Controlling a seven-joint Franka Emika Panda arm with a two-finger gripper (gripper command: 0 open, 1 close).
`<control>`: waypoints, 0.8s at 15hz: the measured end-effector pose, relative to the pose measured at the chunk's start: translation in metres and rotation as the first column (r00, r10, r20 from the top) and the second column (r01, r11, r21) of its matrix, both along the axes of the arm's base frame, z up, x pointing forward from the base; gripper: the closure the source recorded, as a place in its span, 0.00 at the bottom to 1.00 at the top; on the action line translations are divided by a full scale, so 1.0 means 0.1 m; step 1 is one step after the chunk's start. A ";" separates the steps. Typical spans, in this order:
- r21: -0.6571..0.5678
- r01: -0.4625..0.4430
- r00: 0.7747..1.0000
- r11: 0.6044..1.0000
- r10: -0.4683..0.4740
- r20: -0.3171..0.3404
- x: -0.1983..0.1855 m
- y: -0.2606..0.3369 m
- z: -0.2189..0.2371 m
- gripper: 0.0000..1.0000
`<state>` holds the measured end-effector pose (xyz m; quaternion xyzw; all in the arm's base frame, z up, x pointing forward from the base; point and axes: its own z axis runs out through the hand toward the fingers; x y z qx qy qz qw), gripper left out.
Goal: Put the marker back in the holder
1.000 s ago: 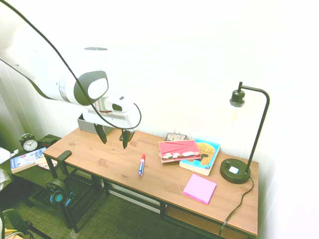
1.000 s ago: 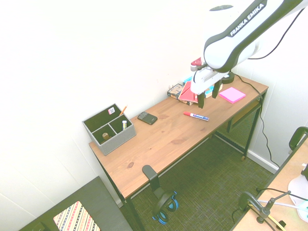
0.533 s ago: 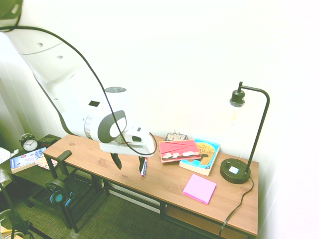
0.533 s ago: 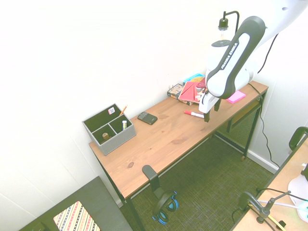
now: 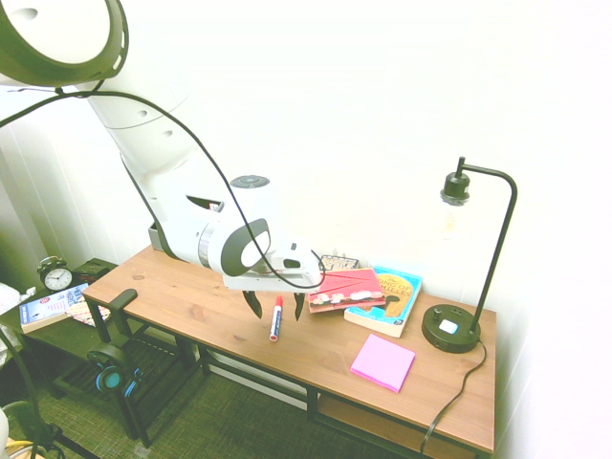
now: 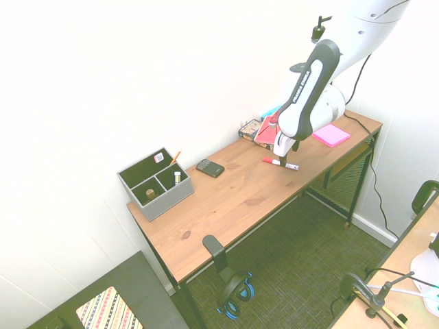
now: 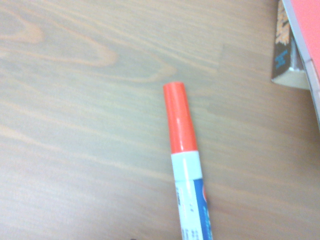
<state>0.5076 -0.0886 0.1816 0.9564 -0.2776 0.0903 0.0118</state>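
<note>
The marker [image 5: 274, 325], white with a red cap, lies flat on the wooden desk [image 5: 191, 306] near its middle. My gripper [image 5: 276, 308] is lowered over it and open, one dark finger on each side of the cap end, not closed on it. The wrist view shows the marker [image 7: 185, 165] close up, lying on bare wood. In the second exterior view the marker [image 6: 282, 164] sits just under my gripper [image 6: 285, 156]. The grey holder [image 6: 155, 184] stands at the desk's far end by the wall, well away from the marker; the arm mostly hides the holder [image 5: 153, 237] in the first exterior view.
A red folder [image 5: 342, 287] on books and a blue book [image 5: 392, 298] lie just beyond the marker. A pink notepad [image 5: 382, 361] and a black lamp [image 5: 454, 330] are further along. A dark phone [image 6: 210, 168] lies between marker and holder. Headphones [image 5: 110, 368] hang at the front edge.
The arm shifted a little sideways and came down over the marker. The gripper stayed open; the marker has not moved.
</note>
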 end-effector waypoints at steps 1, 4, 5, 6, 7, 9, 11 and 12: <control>0.001 -0.004 1.000 1.000 0.004 -0.002 0.05 0.02 -0.04 1.00; 0.004 -0.008 1.000 1.000 0.008 -0.013 0.13 0.05 -0.17 1.00; 0.004 -0.007 1.000 1.000 0.007 -0.012 0.16 0.05 -0.19 1.00; 0.005 -0.004 1.000 1.000 0.004 -0.010 0.19 0.04 -0.19 1.00; 0.005 -0.003 1.000 1.000 0.003 -0.013 0.20 0.04 -0.21 1.00; 0.001 -0.001 1.000 1.000 0.001 -0.014 0.23 0.00 -0.22 1.00; 0.002 0.001 1.000 1.000 -0.001 -0.014 0.23 -0.01 -0.22 1.00; 0.003 0.002 1.000 1.000 -0.002 -0.014 0.22 -0.01 -0.23 1.00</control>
